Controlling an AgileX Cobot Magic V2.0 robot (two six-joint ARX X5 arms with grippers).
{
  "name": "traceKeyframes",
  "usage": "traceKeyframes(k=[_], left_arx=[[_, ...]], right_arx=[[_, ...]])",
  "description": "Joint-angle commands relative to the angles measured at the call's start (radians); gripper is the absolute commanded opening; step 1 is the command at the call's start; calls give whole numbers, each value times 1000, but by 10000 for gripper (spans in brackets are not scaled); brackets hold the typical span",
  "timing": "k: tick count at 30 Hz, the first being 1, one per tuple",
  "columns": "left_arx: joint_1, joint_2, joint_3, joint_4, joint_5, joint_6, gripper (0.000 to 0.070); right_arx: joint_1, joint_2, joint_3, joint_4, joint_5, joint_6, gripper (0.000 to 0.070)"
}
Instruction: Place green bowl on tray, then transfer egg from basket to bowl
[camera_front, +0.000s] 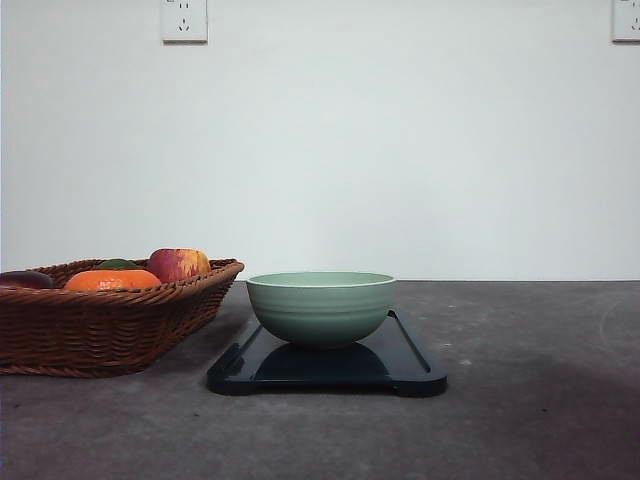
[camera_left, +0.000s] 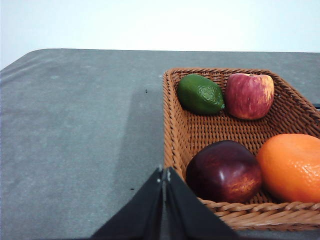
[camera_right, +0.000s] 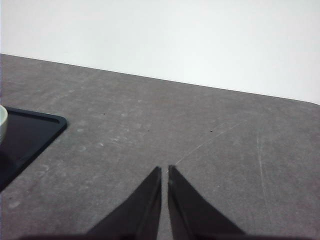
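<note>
Since the green bowl (camera_front: 321, 307) already sits on the tray (camera_front: 405, 370) at lower centre of the front view, the egg remains. My left end effector (camera_left: 164, 176) is pinched closed and empty, hanging over the near rim of the basket (camera_left: 172, 135); my right end effector (camera_right: 164, 172) is likewise closed on nothing over bare counter (camera_right: 200, 140). I see a lime (camera_left: 200, 94), apple (camera_left: 249, 95), dark plum (camera_left: 224, 171) and orange (camera_left: 292, 166), but no egg. I might grab the wrong fruit.
</note>
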Motion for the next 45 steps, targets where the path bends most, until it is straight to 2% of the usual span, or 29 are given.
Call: traceKeyframes(k=[1,45], left_arx=[[0,-1,-19,-5,1,1,0],[0,-1,-19,-5,1,1,0]], right_arx=[[0,-2,-4,13,2,-5,15],[0,-2,-4,13,2,-5,15]])
